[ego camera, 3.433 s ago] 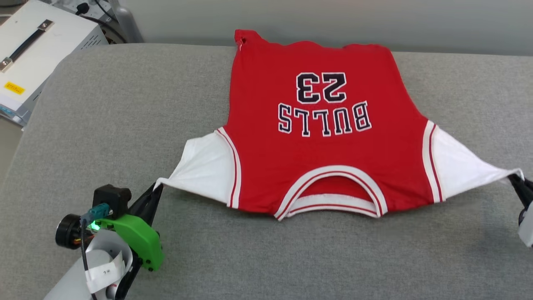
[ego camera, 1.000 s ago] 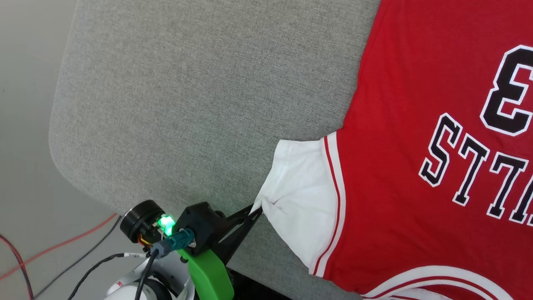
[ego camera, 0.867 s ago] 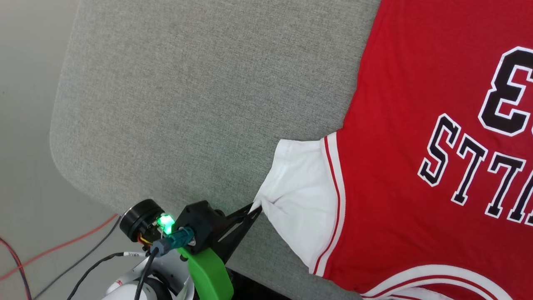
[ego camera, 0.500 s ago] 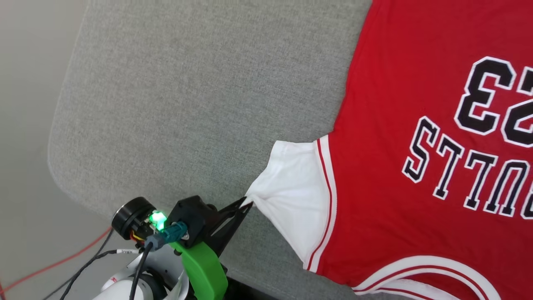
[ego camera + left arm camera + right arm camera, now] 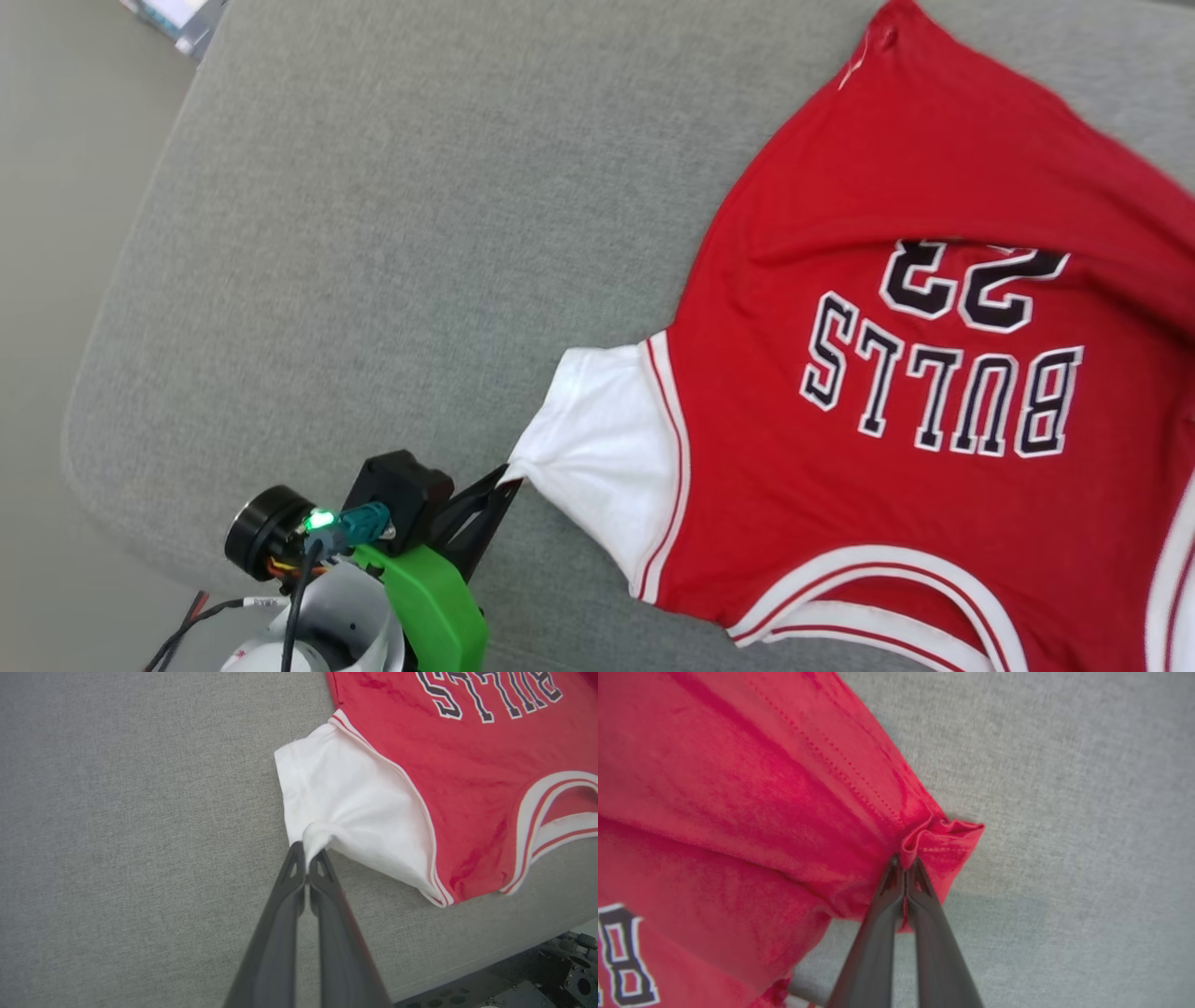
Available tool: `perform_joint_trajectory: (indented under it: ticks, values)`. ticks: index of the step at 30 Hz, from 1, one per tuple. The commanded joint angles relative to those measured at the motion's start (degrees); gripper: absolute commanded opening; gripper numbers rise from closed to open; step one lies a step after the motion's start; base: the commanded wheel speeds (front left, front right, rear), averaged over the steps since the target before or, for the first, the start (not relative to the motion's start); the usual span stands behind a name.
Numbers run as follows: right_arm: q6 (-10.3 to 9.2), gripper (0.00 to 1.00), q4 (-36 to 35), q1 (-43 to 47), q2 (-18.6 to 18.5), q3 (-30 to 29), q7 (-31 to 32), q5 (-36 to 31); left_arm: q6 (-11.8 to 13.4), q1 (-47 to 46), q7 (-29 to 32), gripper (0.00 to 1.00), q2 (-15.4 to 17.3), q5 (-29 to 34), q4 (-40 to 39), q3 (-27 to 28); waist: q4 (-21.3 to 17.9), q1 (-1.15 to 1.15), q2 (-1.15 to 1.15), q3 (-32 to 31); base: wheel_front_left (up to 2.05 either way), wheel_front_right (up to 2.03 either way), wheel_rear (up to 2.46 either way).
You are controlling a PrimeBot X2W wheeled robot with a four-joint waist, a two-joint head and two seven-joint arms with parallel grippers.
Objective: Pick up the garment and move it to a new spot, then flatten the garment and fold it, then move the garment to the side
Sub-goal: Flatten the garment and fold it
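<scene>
The garment (image 5: 915, 280) is a red jersey with white sleeves and black lettering, spread on the grey cushion at the right of the head view. My left gripper (image 5: 507, 473) is shut on the tip of its white sleeve (image 5: 597, 448), near the cushion's front edge. The left wrist view has the same pinch, my left gripper (image 5: 307, 851) holding a bunched fold of the sleeve (image 5: 345, 807). In the right wrist view my right gripper (image 5: 903, 861) is shut on a puckered corner of the red hem (image 5: 938, 840), which lifts off the cushion.
The grey cushion (image 5: 392, 233) extends wide to the left of the garment, with its rounded corner at the lower left. Pale floor (image 5: 56, 187) lies beyond the left edge, and cables (image 5: 201, 611) trail beside my left arm. A box corner (image 5: 177, 14) shows at the top left.
The head camera has swung and pulled back, bringing more of the jersey into view. The upper part of the red body now ripples and lifts. My left gripper keeps its pinch on the sleeve.
</scene>
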Motion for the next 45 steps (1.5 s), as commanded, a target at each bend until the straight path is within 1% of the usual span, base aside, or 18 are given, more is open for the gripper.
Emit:
perform_joint_trajectory:
  ticks: [1,6,8,15,20,23,26,31,32,33,38,42,45]
  values:
    - [-0.04,0.0,-0.54,3.88,0.68,0.16,-0.3,1.09,0.53,0.94,-0.37,0.0,-0.19,-0.3,0.54,0.15,-5.77,0.0,0.6,-6.92,0.0,0.0,0.0]
    - [-0.04,0.0,-4.92,12.2,3.89,-1.29,-2.17,4.14,2.03,3.75,-1.63,0.0,-0.17,-1.63,2.69,0.83,-9.06,0.0,0.6,-11.16,0.0,0.0,0.0]
    - [-0.04,0.0,-7.13,15.43,4.55,-1.78,-2.34,4.83,2.51,4.65,-2.23,0.0,-0.28,-1.83,3.57,0.92,-9.87,0.0,0.6,-12.18,0.0,0.0,0.0]
    - [-0.04,0.0,-16.13,26.06,6.05,-4.63,-1.65,6.51,3.67,6.93,-4.61,0.0,-1.86,-3.61,5.77,1.59,-11.63,0.0,0.6,-15.41,0.0,0.0,0.0]
    - [-0.04,0.0,-22.25,33.38,7.76,-7.06,-0.17,6.62,4.77,7.96,-6.08,0.0,-2.64,-3.95,6.91,2.09,-12.32,0.0,0.6,-17.27,0.0,0.0,0.0]
    - [-0.04,0.0,-24.24,37.38,9.2,-7.92,0.75,6.1,5.28,8.25,-7.0,0.0,-3.23,-4.13,7.38,2.4,-12.44,0.0,0.6,-17.78,0.0,0.0,0.0]
    - [-0.04,0.0,-24.61,40.78,11.06,-8.12,0.85,5.71,5.33,8.12,-7.72,0.0,-3.97,-4.42,7.73,2.51,-12.35,0.0,0.6,-18.01,0.0,0.0,0.0]
    - [-0.04,0.0,-23.87,42.62,12.54,-7.64,-0.19,5.09,4.99,7.38,-8.23,0.0,-4.68,-4.63,8.1,2.45,-11.95,0.0,0.6,-17.81,0.0,0.0,0.0]
    - [-0.04,0.16,-23.94,42.45,12.73,-7.56,-0.53,5.24,4.92,7.19,-8.28,0.0,-4.69,-4.6,8.12,2.46,-11.85,0.0,0.6,-17.63,0.0,0.0,0.0]
    - [-0.04,1.0,-23.98,42.05,13.0,-7.71,-0.84,5.42,4.83,6.94,-8.32,0.0,-4.68,-4.56,8.12,2.49,-11.72,0.0,0.6,-17.36,0.0,0.0,0.0]
    - [-0.04,1.0,-26.29,38.6,11.64,-7.23,-1.97,6.26,4.44,5.86,-8.5,0.0,-4.61,-4.26,7.47,2.53,-10.87,0.0,0.6,-15.51,0.0,0.0,0.0]
    - [-0.04,1.0,-29.44,33.34,11.3,-6.92,-0.81,8.33,4.08,4.87,-8.48,0.0,-4.58,-4.07,6.27,2.52,-9.71,0.0,0.6,-13.64,0.0,0.0,0.0]
    - [-0.04,1.0,-31.58,28.33,10.34,-5.75,0.8,8.78,3.88,3.79,-8.47,0.0,-4.44,-3.53,5.31,2.54,-8.44,0.0,0.6,-11.78,0.0,0.0,0.0]
